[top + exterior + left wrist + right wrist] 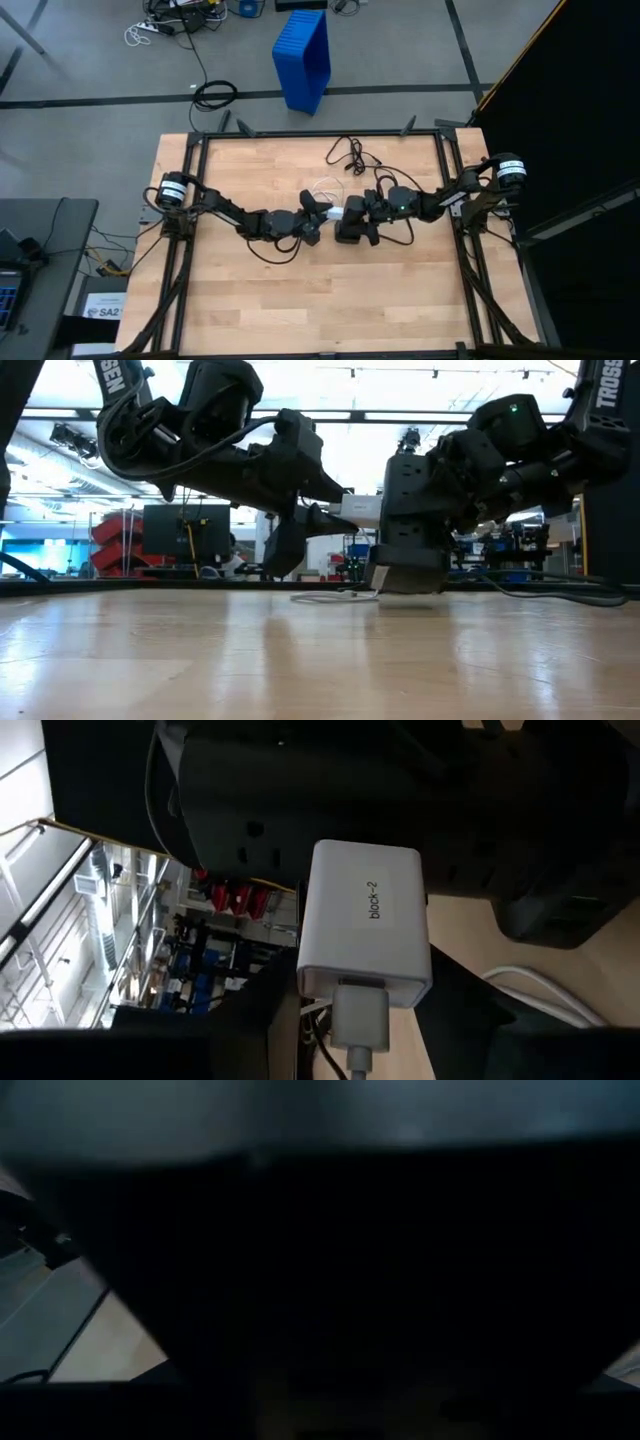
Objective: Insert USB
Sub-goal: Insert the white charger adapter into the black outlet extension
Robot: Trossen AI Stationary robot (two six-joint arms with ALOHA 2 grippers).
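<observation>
The USB's white plug sits in the port at the near end of a white charger block labelled "block-2". Its thin white cable loop lies on the table behind the grippers. The block sticks out sideways from the black adapter box, which is under my right gripper. My left gripper is level and closed on the plug end of the block, with a finger on either side of the plug. The right wrist view is blacked out by the box. My right gripper is on the black adapter box at the table's middle, coming from the right. The box and the gripper body hide the fingers, so the part held does not show. The box's grey underside hangs just above the wood.
The adapter's thin black cord coils on the far part of the table. A blue crate and cables lie on the floor beyond the far edge. There is bare wood toward the near edge.
</observation>
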